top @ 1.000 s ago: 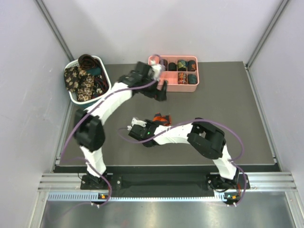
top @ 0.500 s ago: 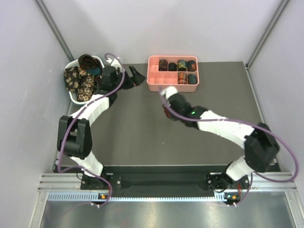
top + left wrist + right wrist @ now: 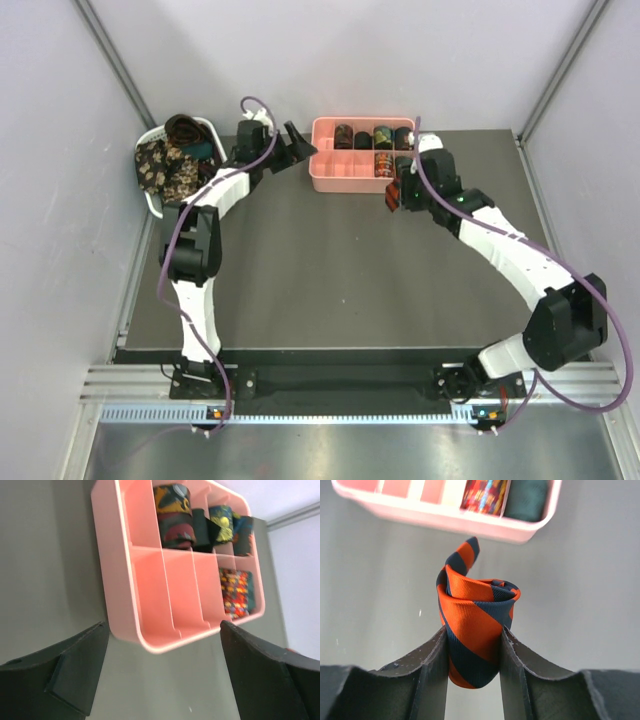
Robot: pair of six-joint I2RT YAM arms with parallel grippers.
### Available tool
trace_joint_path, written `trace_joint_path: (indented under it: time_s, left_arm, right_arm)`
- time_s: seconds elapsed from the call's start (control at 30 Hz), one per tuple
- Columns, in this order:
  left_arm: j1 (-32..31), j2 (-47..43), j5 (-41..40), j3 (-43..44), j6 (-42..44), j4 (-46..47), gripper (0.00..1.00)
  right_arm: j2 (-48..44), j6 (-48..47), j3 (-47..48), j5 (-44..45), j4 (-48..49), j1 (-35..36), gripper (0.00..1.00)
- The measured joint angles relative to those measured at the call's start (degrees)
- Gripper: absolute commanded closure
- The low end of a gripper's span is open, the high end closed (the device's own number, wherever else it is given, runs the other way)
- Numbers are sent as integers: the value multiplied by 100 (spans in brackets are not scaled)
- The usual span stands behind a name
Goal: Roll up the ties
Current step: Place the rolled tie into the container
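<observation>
Right fingers (image 3: 432, 665): clenched on the striped tie (image 3: 480, 605), one finger pressed to each side of the coil.
Striped tie: orange and dark diagonal stripes, rolled into a small coil, with a short end sticking out toward the tray.
Where the striped tie is: held just on the near side of the pink tray (image 3: 345, 185), toward the right end of its near wall and outside every compartment. It does not touch the tabletop (image 3: 300, 280).
Left fingers (image 3: 75, 670): spread wide, grasping nothing. They sit between the basket (image 3: 160, 210) and the tray, pointing at the tray's left wall.
Pink tray: at the far middle of the dark grey tabletop, split into two rows of compartments.
Rolled ties in tray: four coils stand in the far row (image 3: 383, 135). In the near row a multicoloured coil (image 3: 485, 495) sits beside a dark green coil (image 3: 525, 497) at the right end.
Basket: white, at the far left, heaped with floral brown-cream ties (image 3: 170, 170) and a dark tie (image 3: 185, 127) on top.
</observation>
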Motion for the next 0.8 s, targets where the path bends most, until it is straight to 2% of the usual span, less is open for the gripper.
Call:
trace_joint_path:
  time_s: [0.1,0.2,0.23,0.4,0.43,0.5,0.53,0.57,0.6,0.7,0.8]
  left_arm:
    - [-118,350,-280,592,273,-413,25]
    - [-219,671,-514,1132,516,-859,28]
    - [-247,798,-590,1305,577,-990,34]
    - [-341,1143,-935,1447,780,-1344,48]
    - [-348,1207,-955,1447,809,-1386,58]
    - [-367,1325,-896,1451,782,-1386,69]
    - [-382,1335,-870,1480,791,-1351,79]
    - [-413,1335,-894,1497,824,-1351,94]
    - [-435,1333,-946,1510,811,-1338,100]
    - [-448,1303,-1075,1453,966,-1248,100]
    - [-457,1047,-929,988,1038,-1043,100]
  right_arm:
    - [118,15,457,105,-155,-125,100]
    - [247,9,892,251,-310,-195,100]
    - [293,9,1005,291,-367,-208,100]
    - [710,-26,1628,529,-634,-229,100]
    - [798,-55,1733,586,-706,-229,100]
    - [968,-116,1947,710,-892,-229,100]
    - [1038,-149,2037,769,-955,-229,100]
    - [1115,-179,2142,844,-1019,-229,100]
    - [1172,-214,2221,914,-1078,-229,100]
    - [1340,-319,2463,1054,-1207,-229,100]
    - [1534,-426,2708,1147,-1311,-229,100]
